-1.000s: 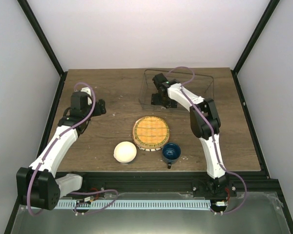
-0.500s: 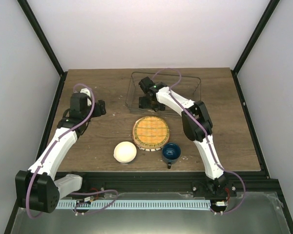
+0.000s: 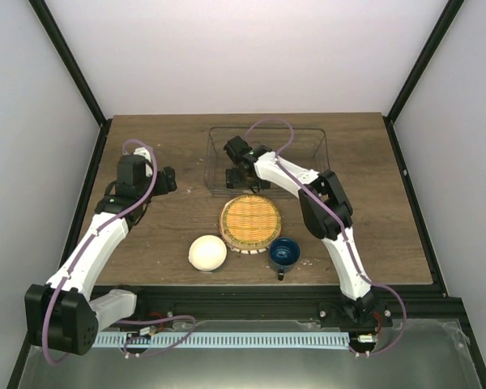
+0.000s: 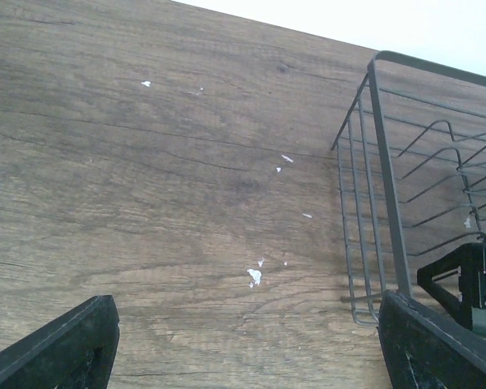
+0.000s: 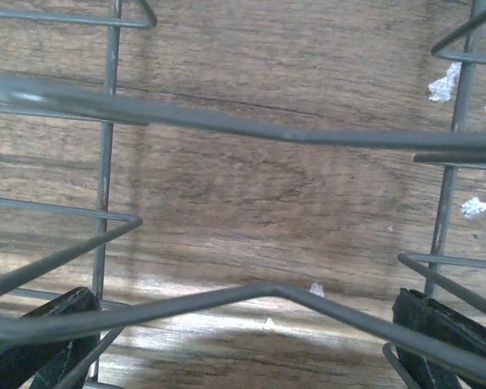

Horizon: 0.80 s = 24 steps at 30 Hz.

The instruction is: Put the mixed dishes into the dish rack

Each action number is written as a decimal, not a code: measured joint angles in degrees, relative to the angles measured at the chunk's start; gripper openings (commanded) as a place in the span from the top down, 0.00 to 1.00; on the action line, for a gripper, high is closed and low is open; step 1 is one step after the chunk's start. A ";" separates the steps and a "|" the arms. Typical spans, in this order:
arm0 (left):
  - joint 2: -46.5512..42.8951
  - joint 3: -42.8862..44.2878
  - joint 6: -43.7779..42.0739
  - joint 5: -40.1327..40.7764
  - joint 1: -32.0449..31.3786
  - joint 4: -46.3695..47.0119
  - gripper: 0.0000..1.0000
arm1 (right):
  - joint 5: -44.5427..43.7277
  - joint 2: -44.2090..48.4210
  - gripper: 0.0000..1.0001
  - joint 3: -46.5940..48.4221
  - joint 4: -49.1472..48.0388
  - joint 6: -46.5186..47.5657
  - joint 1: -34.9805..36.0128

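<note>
The wire dish rack point(image 3: 308, 146) stands at the back middle of the table. My right gripper point(image 3: 236, 173) is down inside its near left corner, jaws wide open, with rack wires point(image 5: 308, 134) crossing between the fingers point(image 5: 437, 324). The yellow-orange woven plate point(image 3: 250, 220) lies just in front of the rack. The cream-white bowl point(image 3: 207, 253) sits to its front left, the dark blue mug point(image 3: 284, 254) to its front right. The cream leaf plate is not visible. My left gripper point(image 3: 167, 180) is open and empty, left of the rack; the rack's corner point(image 4: 371, 203) shows in its view.
Black frame posts and white walls close in the table on three sides. Bare wood point(image 4: 186, 162) with small white flecks lies between my left gripper and the rack. My right arm point(image 3: 320, 194) arches over the table right of the woven plate.
The dish rack has slid to the left across the table, with my right gripper inside it moving left too. The left arm and the dishes have stayed put.
</note>
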<state>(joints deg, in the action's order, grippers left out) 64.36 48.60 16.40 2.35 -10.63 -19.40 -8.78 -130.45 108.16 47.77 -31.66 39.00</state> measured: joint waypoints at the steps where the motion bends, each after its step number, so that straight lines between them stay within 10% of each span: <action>1: -0.04 0.00 0.04 0.04 -0.02 -0.04 0.11 | -0.07 0.39 0.00 -0.74 -0.48 0.13 0.11; 24: 0.09 0.00 0.28 1.27 -0.66 -0.55 0.10 | -2.58 0.44 0.00 10.43 10.38 4.02 1.66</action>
<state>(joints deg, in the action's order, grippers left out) 64.45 48.60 16.69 3.62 -11.29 -19.94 -11.35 -130.02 118.58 58.15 -27.64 40.66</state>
